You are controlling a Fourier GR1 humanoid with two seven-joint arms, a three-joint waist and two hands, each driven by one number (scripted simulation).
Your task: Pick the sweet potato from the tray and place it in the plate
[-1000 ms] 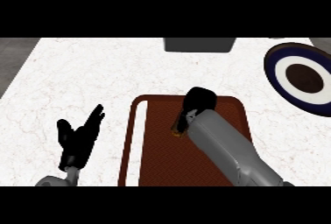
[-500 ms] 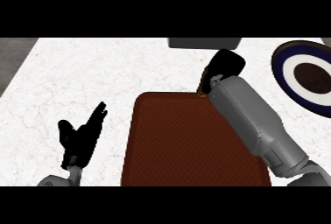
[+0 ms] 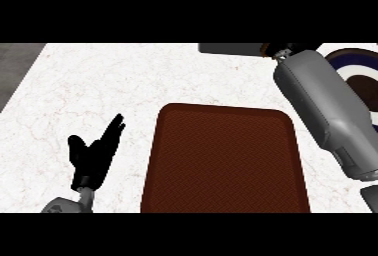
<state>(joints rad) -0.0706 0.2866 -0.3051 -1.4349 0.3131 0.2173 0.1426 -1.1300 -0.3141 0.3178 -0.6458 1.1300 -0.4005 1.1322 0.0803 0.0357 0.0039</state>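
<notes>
My left hand [image 3: 94,155] rests at lower left, fingers straight, on veined white marble counter [image 3: 96,90]. The rectangular brown woven-textured tray [image 3: 225,160] sits centre. My right hand [image 3: 284,50] barely shows at the top beside the ringed plate [image 3: 362,80]; I cannot tell its fingers' state, nor see the sweet potato.

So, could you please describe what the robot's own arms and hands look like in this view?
The right forearm is a thick, smooth grey shell with rounded edges and a seam near its lower end. The left hand is matte black with slender fingers, joined to a grey wrist at the lower edge. Only a sliver of the right hand shows, black. No cables or markings are visible.
</notes>
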